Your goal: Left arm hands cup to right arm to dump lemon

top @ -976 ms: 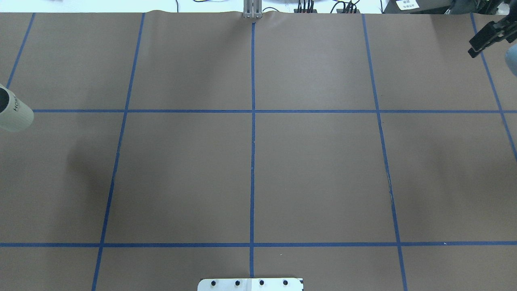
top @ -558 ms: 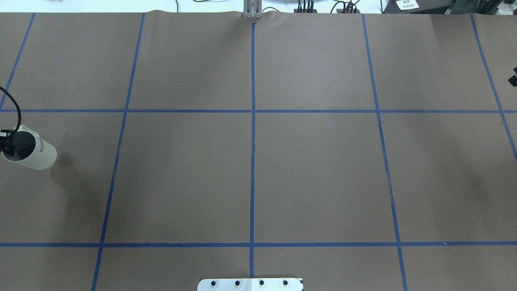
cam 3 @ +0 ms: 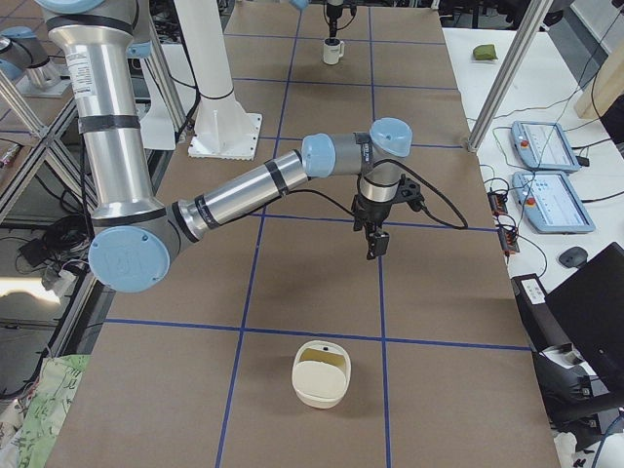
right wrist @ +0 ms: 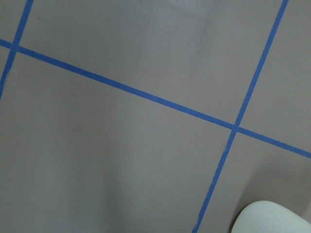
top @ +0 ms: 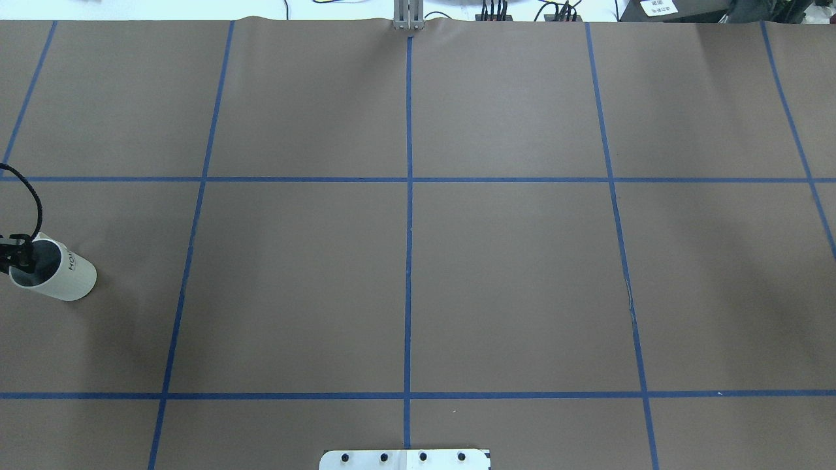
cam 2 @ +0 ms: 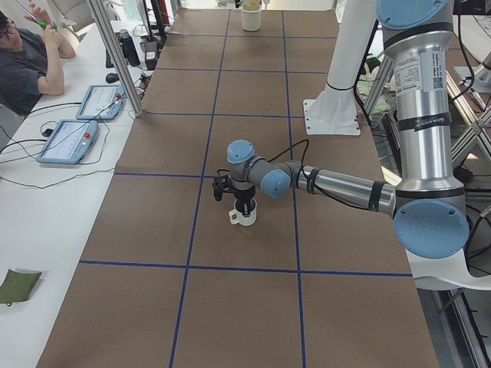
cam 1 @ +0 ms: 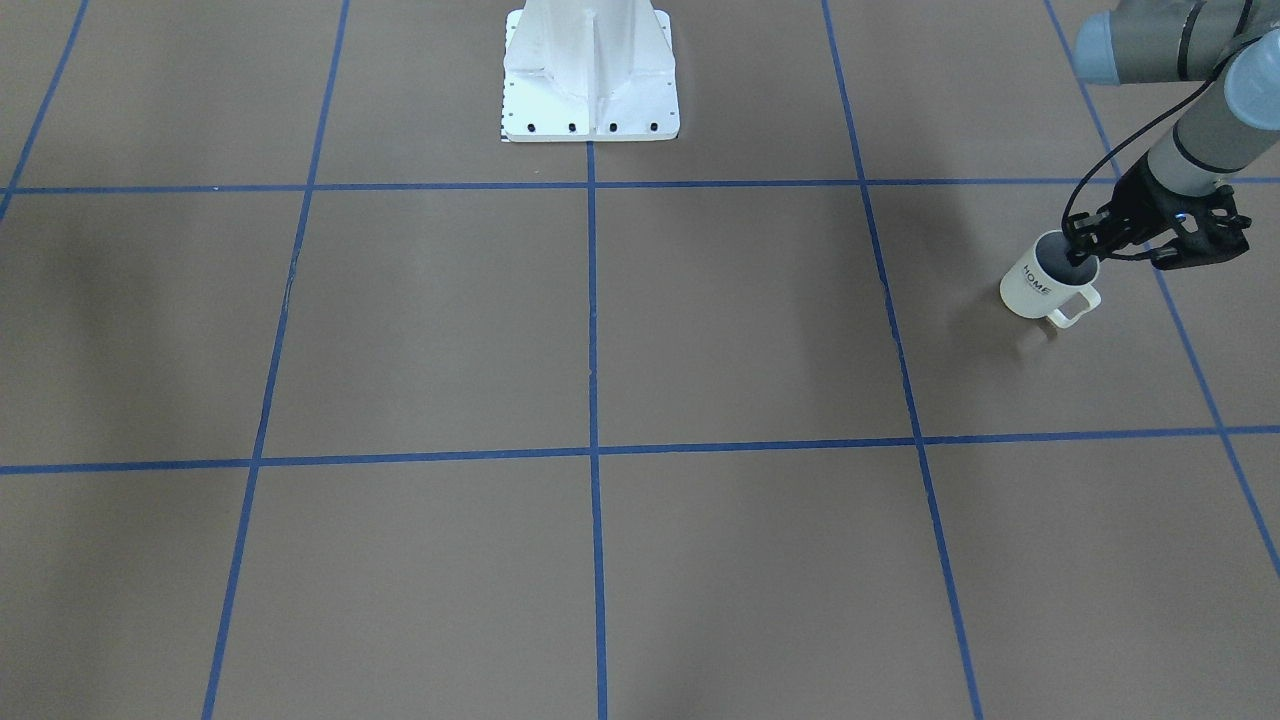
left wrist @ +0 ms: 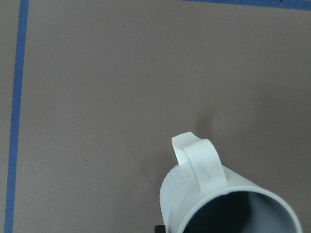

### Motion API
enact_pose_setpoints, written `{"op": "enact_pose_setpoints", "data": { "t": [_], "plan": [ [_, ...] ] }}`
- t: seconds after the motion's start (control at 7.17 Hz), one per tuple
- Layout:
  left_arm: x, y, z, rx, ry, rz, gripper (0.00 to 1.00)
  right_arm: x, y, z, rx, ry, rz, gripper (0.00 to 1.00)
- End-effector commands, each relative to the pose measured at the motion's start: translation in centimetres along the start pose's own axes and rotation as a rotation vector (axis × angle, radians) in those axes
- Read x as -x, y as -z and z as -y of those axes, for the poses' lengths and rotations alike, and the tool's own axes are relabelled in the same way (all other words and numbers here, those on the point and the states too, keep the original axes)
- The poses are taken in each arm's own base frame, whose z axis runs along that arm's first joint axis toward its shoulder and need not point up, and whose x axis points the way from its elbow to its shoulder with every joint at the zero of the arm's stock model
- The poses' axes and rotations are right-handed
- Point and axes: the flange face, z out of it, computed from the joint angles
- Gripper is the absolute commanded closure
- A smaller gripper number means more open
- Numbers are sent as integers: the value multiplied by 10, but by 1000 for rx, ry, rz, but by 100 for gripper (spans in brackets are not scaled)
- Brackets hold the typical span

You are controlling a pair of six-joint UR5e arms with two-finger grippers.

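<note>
A: Where is the cup (cam 1: 1045, 285) found?

B: At the far left end of the table (cam 1: 700, 330), in the middle row of taped squares. It is held roughly upright, with its handle (cam 1: 1072, 308) turned away from the robot base (cam 1: 590, 70). "HOME" is read on its side.

A: And the left gripper (cam 1: 1085, 248)?

B: It is clamped on the cup's rim — one finger is seen inside the grey hollow, the other outside the wall. A black cable (top: 39, 205) is looped above the wrist.

A: Is the cup set down?

B: Yes, it is rested on the table. A shadow is cast on the brown paper beside the base.

A: What is seen of the right gripper (cam 3: 373, 244)?

B: It is shown only from the right-end camera, pointed down over a blue line (cam 3: 379, 302) towards the table's right end. Whether its fingers are apart or together cannot be told.

A: Is anything found near it?

B: A cream bowl (cam 3: 321, 373) is placed on the table nearer that end — apart from the gripper. Its edge is caught in the lower corner of the right wrist view.
</note>
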Motion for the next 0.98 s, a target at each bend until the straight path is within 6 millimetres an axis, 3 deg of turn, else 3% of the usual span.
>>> {"op": "enact_pose_setpoints", "data": {
  "t": [0.0, 0.28, 0.56, 0.84],
  "plan": [
    [-5, -1, -2, 22, -111, -38, 0, -5, -7, -4, 16, -14, 3, 0],
    [-5, 7, 0, 13, -153, -52, 0, -17, -7, -12, 16, -40, 3, 0],
    [26, 41, 28, -27, -283, -20, 0, -42, -7, -37, 9, -96, 42, 0],
    [52, 117, 89, -69, -370, 31, 0, -77, -7, -72, 6, -83, 44, 0]
  ]
}}
